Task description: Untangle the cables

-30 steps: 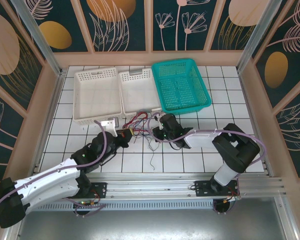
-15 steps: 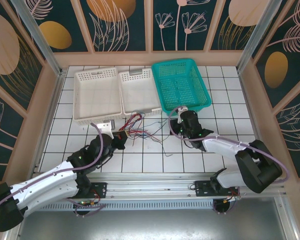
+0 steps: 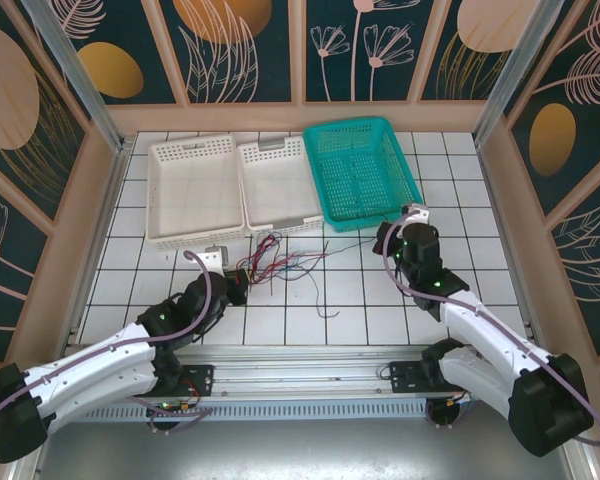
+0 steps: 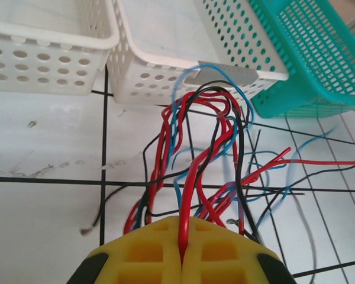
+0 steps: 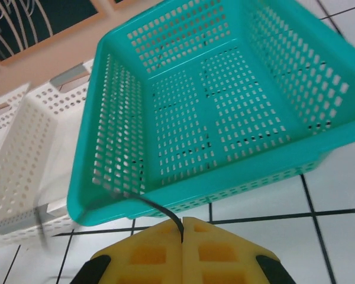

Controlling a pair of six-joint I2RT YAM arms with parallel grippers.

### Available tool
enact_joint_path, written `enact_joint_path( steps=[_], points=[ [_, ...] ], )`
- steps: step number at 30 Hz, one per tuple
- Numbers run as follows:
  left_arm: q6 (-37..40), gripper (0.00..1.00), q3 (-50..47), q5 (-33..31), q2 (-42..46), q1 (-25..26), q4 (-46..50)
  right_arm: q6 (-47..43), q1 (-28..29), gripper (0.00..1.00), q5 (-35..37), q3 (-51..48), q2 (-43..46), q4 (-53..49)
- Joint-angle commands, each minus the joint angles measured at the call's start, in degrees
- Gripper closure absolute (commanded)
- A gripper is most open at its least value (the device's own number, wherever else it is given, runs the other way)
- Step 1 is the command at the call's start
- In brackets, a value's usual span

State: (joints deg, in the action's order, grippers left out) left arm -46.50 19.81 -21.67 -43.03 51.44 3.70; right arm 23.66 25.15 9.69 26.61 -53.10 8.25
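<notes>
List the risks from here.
The right end effector pinches one thin black wire beside the teal perforated plastic basket; it could snag on the rim. The left end effector clamps a red wire running into the red, black and blue tangle; pulling may tighten knots.

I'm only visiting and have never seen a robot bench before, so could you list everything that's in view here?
white perforated plastic baskets: two, white, side by side at the table's far side.
teal perforated plastic basket: one, teal, just right of the white ones.
thin flexible wires: several, too tangled to count, red, black and blue, on the tiles in front of the white baskets.
tiled table: one, white with dark grid lines, under everything.
floral wall panels: several, dark with pale plant drawings, around the table.
left gripper: one, yellow fingers, shut on a red wire of the tangle.
right gripper: one, yellow fingers, shut on a black wire, before the teal basket.
</notes>
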Motion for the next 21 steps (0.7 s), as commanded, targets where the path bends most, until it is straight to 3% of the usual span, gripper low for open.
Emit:
enact_joint_path(
  steps=[1, 8, 21],
  points=[
    [1.3, 1.00, -0.8, -1.5, -0.8, 0.2, -0.1, 1.7, -1.5, 1.00, 3.0, 1.6, 1.5, -5.5],
    [1.3, 1.00, -2.6, -2.5, -1.7, 0.3, -1.0, 0.8, -2.4, 1.00, 4.6, 6.5, 6.1, -11.9],
    [0.0, 1.00, -5.2, -5.9, -6.0, 0.2, -1.5, -0.6, -5.2, 1.00, 12.5, 24.9, 9.4, -24.5]
  ],
)
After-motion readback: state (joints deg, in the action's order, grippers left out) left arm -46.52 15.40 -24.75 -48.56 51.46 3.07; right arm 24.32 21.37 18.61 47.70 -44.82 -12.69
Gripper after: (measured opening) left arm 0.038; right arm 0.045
